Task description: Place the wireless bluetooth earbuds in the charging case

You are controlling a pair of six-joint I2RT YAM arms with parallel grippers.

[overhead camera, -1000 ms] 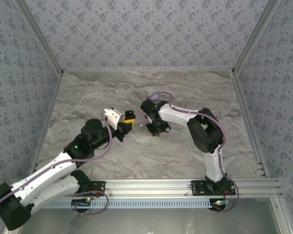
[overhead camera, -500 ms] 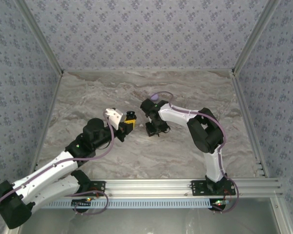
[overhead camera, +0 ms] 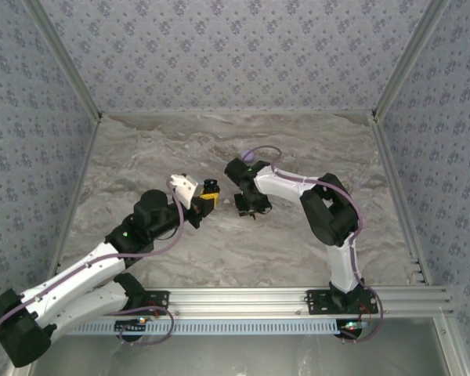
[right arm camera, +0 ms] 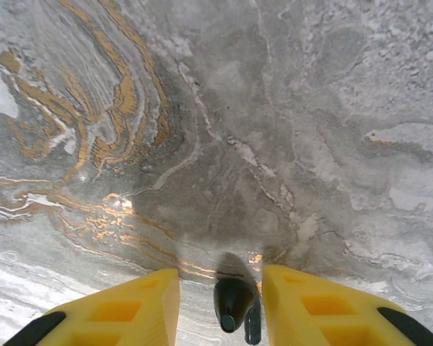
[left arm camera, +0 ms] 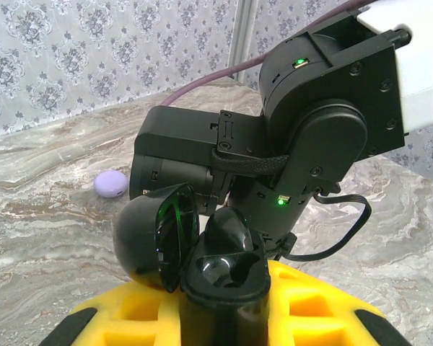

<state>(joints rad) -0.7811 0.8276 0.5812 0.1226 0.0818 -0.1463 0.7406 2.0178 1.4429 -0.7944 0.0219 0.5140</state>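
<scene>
My left gripper [left arm camera: 224, 321] is shut on the black charging case [left arm camera: 224, 292], holding it upright with its lid [left arm camera: 155, 238] swung open to the left. A black earbud [left arm camera: 234, 231] sticks up from the case's far well, and the near well is bare. In the top view the left gripper [overhead camera: 210, 190] hangs mid-table, just left of the right gripper [overhead camera: 247, 205]. My right gripper [right arm camera: 220, 274] points down at the table, open. Another black earbud [right arm camera: 234, 303] lies between its yellow fingers with a gap on each side.
A small lavender round piece [left arm camera: 110, 183] lies on the marble table [overhead camera: 157, 157] behind the right wrist, by the purple cable [overhead camera: 260, 150]. Patterned walls close in the left, back and right. The right arm's wrist [left arm camera: 303, 137] stands close to the right of the held case.
The left gripper has edged the case slightly to the right, toward the right gripper. The right gripper has shifted a little to the left over the table.
</scene>
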